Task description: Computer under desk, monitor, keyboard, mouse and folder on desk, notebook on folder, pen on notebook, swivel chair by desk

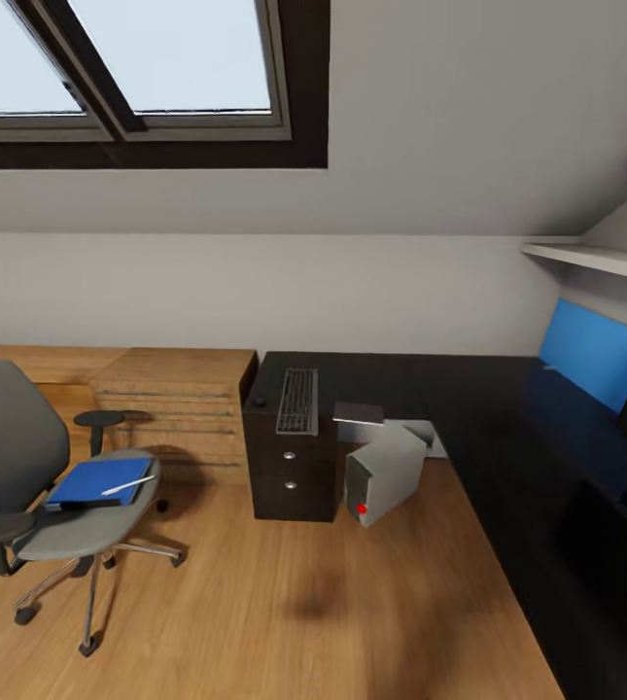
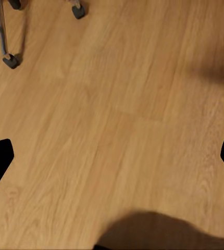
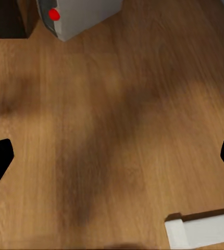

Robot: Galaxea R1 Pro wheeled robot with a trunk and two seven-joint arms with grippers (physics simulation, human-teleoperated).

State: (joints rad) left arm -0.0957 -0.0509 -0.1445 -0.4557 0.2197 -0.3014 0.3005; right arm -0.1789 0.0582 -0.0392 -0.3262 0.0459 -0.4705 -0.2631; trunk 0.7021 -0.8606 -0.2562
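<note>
Both grippers, left (image 2: pixel 112 156) and right (image 3: pixel 112 156), hang spread and empty over bare floor (image 2: pixel 117 104), not reaching yet. Folder (image 1: pixel 97 480) sits on the chair (image 1: pixel 51 486) seat with pen (image 1: pixel 126 485) on top, well clear of either fingers. Computer (image 3: pixel 78 15) stands ahead of the right fingers, beside the desk (image 1: pixel 507 428) drawers (keyboard (image 1: pixel 297 401) already on desk).
</note>
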